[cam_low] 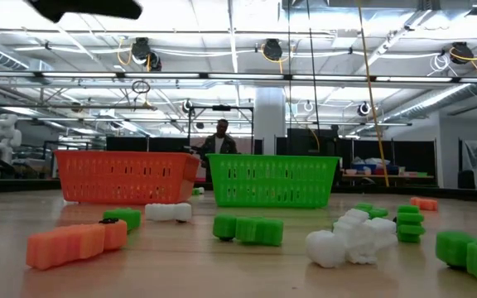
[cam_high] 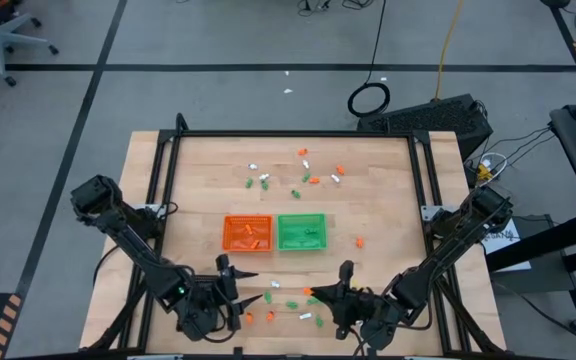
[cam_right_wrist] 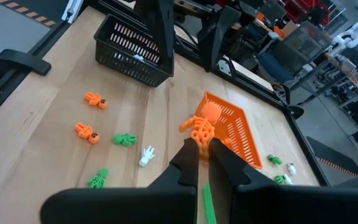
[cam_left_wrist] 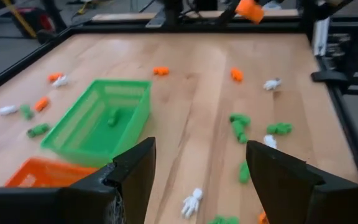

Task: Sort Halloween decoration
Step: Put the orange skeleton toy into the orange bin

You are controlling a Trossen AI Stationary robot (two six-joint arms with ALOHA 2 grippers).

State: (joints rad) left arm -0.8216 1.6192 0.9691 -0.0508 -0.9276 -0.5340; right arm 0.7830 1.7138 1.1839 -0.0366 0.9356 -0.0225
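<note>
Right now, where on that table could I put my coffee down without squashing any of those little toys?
Bare wood lies left of the orange tray and along the table's right side, apart from one orange trinket. It is crowded behind the green tray and at the front edge between the left gripper and right gripper.

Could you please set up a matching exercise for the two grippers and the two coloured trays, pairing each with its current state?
Column one:
1. left gripper
2. right gripper
3. orange tray
4. green tray

Column two:
A. has a green trinket lying in it
B. shut on an orange trinket
C. open and empty, raised above the table
D. has orange trinkets lying in it

Pairs: 1-C, 2-B, 3-D, 4-A
</note>
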